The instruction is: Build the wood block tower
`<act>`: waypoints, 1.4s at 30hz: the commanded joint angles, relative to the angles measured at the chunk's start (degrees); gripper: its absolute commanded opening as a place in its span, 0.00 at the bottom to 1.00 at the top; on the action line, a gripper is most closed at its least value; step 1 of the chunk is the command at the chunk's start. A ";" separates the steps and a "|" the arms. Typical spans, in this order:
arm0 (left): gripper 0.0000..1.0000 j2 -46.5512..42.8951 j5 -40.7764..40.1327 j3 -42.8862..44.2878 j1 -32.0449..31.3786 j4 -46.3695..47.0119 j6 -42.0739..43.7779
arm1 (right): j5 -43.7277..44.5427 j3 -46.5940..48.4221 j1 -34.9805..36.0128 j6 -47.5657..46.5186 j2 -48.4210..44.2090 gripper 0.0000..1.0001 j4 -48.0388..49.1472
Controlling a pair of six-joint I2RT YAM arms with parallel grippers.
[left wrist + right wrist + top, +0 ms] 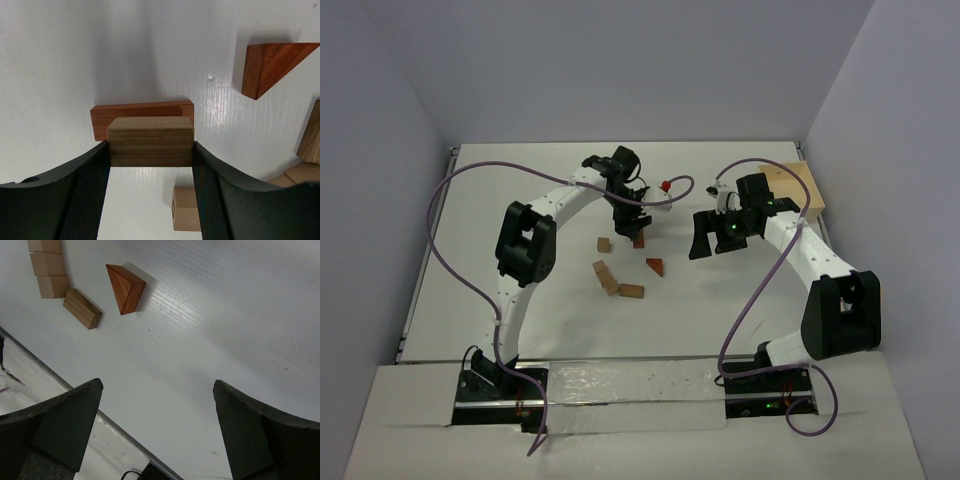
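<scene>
Clamping a pale tan block [150, 137] between its fingers, the left gripper [150, 147] holds it directly over the reddish-brown bar [142, 109], which lies flat on the counter [60, 60]. Whether block and bar touch cannot be told. A reddish wedge [270, 62] lies near the bar but apart from it, with loose pale blocks [608, 276] beyond. To the bar's right, the right gripper [156, 390] hangs with its jaws wide apart, gripping nothing.

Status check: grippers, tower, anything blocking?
Left gripper shut on tan block, over the red bar; contact unclear. Right gripper open, empty. Wedge and other blocks loose on table; nothing in the way.
</scene>
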 commanded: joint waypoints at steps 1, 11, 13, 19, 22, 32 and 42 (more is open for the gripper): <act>0.27 0.53 0.25 2.45 -0.76 1.55 -0.60 | -1.52 2.13 -0.38 -0.13 0.42 1.00 -0.08; 0.29 0.95 -0.20 2.12 -1.03 2.09 -0.93 | -1.69 2.04 -0.41 -0.13 0.60 1.00 -0.08; 0.30 1.04 -0.43 2.03 -1.03 2.35 -0.95 | -1.76 2.04 -0.41 -0.13 0.69 1.00 -0.08; 0.30 1.72 -0.72 2.54 -1.03 2.53 -1.13 | -1.74 2.04 -0.47 -0.13 0.78 1.00 -0.08; 0.32 2.07 -0.68 3.27 -1.07 2.40 -1.26 | -1.91 2.04 -0.38 -0.13 0.90 1.00 -0.08; 0.33 2.59 -0.55 3.07 -1.11 2.32 -1.19 | -1.90 2.04 -0.38 -0.22 1.13 1.00 -0.13; 0.54 2.38 -0.95 2.43 -1.20 2.41 -1.10 | -2.13 2.22 -0.38 -0.22 1.30 1.00 -0.25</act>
